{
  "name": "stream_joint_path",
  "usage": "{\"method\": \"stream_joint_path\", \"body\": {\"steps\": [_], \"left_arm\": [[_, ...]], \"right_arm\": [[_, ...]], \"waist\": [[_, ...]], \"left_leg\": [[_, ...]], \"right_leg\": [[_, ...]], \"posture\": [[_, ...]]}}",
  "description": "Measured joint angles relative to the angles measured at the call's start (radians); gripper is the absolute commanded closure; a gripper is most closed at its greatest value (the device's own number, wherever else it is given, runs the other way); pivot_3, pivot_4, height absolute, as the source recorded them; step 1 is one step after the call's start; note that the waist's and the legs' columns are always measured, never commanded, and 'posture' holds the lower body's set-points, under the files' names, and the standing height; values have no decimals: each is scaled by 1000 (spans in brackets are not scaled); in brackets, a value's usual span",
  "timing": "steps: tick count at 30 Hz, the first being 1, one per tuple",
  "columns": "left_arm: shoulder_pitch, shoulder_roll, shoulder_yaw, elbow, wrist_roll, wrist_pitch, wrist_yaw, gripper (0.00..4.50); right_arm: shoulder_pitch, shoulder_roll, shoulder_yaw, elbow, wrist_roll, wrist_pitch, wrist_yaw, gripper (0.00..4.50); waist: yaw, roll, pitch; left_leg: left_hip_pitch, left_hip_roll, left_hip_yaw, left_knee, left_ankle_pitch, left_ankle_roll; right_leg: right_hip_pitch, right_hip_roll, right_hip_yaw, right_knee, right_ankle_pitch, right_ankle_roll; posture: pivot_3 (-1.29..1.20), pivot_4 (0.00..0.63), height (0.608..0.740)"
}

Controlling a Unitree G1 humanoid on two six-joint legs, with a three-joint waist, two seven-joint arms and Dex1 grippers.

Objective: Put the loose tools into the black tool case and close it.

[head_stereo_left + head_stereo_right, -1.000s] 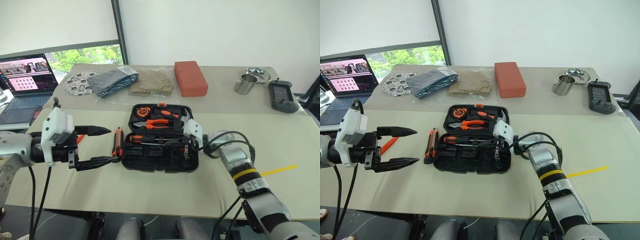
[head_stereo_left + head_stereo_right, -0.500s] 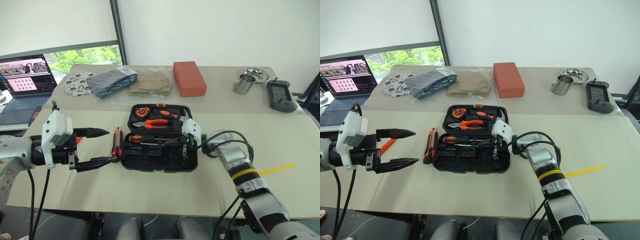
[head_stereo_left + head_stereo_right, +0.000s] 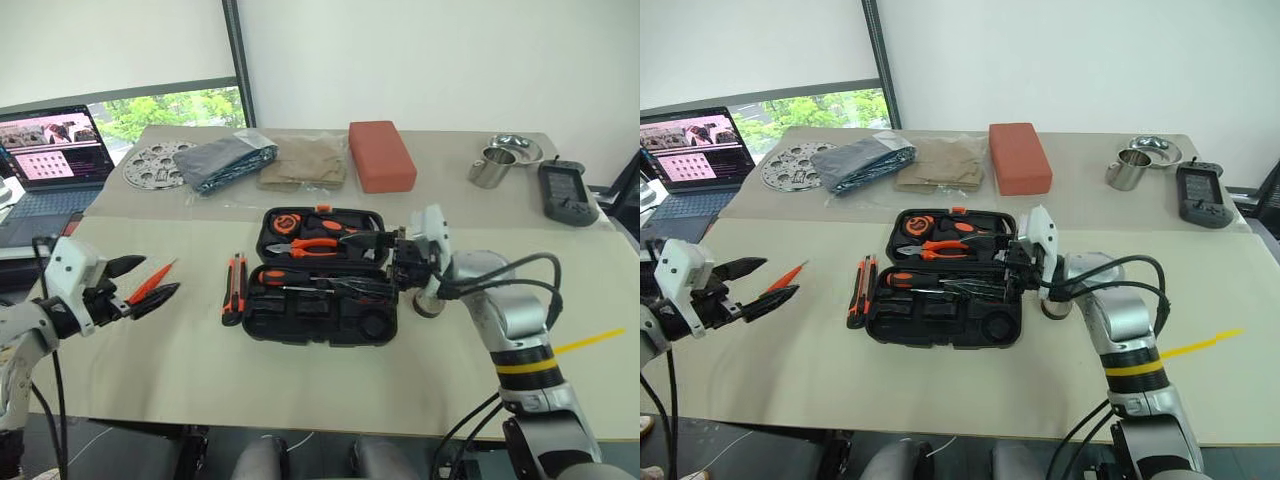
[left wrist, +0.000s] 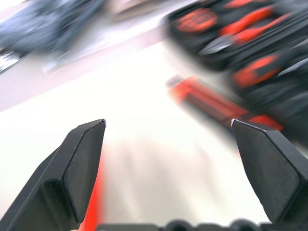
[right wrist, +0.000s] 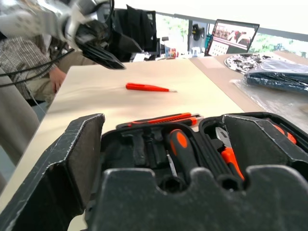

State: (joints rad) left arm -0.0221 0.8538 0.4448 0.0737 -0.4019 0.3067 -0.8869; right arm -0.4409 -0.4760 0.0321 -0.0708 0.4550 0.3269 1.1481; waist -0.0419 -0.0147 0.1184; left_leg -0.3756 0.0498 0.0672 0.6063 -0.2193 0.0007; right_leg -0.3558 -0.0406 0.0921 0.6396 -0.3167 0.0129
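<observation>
Open black tool case (image 3: 318, 275) lying mid-desk, both grippers empty with fingers spread.

The left gripper (image 3: 758, 285) is hovering at the desk's (image 3: 300, 380) left edge, just beside the slim all-orange tool (image 3: 785, 276); the utility knife (image 3: 234, 287) is lying against the case's left side. The right gripper (image 3: 392, 262) is hanging at the case's right edge, screening part of that rim and a small dark object behind it. Behind are sitting a red-orange block (image 3: 381, 155), folded cloths (image 3: 228, 162), steel cups (image 3: 497, 160), a handheld device (image 3: 566, 192) and a laptop (image 3: 55, 160). The left wrist view is blurring the knife and case.
</observation>
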Motion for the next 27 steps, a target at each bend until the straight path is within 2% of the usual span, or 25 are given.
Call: {"method": "stream_joint_path", "body": {"steps": [6,12,19,27], "left_arm": [[-50,0,-29,180,62,-92,2,0],[-116,-7,-76,359,109,-164,1,0],[-216,-30,-143,512,161,-244,-1,0],[-320,-43,-207,651,193,-256,-21,0]], "right_arm": [[75,-53,-84,-20,0,-96,-4,104],[273,-128,-197,-51,9,-219,49,104],[439,-169,-372,-165,239,-160,73,104],[582,-194,-464,-206,292,-156,101,104]], "waist": [[3,0,0],[13,-1,0],[12,-1,0],[21,-2,0]], "left_leg": [[-2,0,0,0,0,0],[-3,0,0,0,0,0],[-1,0,1,1,0,0],[-1,-1,2,1,0,0]], "right_leg": [[0,-2,-4,-1,0,0],[0,-2,-7,-1,0,0],[1,-1,-8,-1,0,0],[1,3,-9,-1,0,1]], "posture": [[0,150,740],[0,150,740],[0,150,740],[0,150,740]]}}
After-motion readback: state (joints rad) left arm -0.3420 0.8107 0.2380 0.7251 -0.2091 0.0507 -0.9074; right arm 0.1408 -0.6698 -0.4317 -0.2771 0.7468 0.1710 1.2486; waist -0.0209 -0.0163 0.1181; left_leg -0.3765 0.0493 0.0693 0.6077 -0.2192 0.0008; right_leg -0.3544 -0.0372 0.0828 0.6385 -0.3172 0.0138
